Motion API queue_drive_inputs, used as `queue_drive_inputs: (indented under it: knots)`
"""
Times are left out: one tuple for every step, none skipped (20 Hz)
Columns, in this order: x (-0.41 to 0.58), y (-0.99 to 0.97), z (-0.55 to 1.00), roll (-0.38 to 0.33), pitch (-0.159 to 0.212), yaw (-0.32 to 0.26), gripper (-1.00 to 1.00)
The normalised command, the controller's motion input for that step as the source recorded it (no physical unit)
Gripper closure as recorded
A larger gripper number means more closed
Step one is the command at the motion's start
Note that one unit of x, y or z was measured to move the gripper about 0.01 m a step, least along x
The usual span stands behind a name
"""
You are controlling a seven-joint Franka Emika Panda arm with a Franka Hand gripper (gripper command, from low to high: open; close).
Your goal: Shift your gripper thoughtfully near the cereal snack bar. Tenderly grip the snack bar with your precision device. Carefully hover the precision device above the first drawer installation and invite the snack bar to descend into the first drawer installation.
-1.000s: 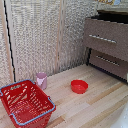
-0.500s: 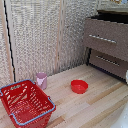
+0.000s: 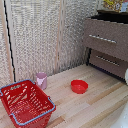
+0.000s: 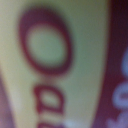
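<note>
The cereal snack bar (image 3: 116, 5) shows as a yellow carton with colourful print at the top edge of the exterior view, above the dark brown dresser. It fills the wrist view (image 4: 60, 65) as a blurred yellow face with dark red letters, very close to the camera. The first drawer installation (image 3: 107, 16) is the open drawer at the dresser's top, right under the carton. My gripper's fingers show in neither view, so its hold on the carton cannot be seen.
Two brown drawers with silver bar handles (image 3: 103, 38) face the floor area. A red bowl (image 3: 79, 86), a pink cup (image 3: 41, 79) and a red plastic basket (image 3: 26, 102) stand on the wooden surface. A white rounded shape (image 3: 126, 76) sits at the exterior view's right edge.
</note>
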Motion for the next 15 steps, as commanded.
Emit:
queue_drive_inputs:
  knots:
    - [0.094,-0.09,-0.17,-0.041,0.126,0.116,-1.00]
    - [0.166,0.00,0.00,-0.036,0.008,0.039,-1.00]
    - [0.186,0.01,0.05,-0.038,0.000,0.000,-1.00]
    - [0.280,0.10,0.04,-0.003,0.038,0.000,-1.00]
    - [0.297,0.13,0.12,0.000,0.065,0.000,-1.00]
    - [0.354,0.15,0.30,-0.010,0.087,-0.023,-1.00]
    - [0.317,0.03,0.35,0.000,0.064,-0.023,-1.00]
    - [0.383,0.14,0.43,-0.019,0.069,-0.088,-1.00]
    - [0.229,0.00,0.45,0.000,0.035,-0.136,-1.00]
    - [0.309,0.12,0.38,0.000,0.016,-0.080,-1.00]
    - [0.391,0.27,0.27,0.000,0.051,-0.107,-1.00]
    - [0.440,0.37,0.25,0.000,0.051,-0.096,-1.00]
    - [0.423,0.45,0.06,0.000,0.063,-0.090,-1.00]
    - [0.414,0.45,0.00,0.000,0.039,-0.096,-1.00]
    - [0.486,0.52,0.00,0.000,0.048,-0.110,-1.00]
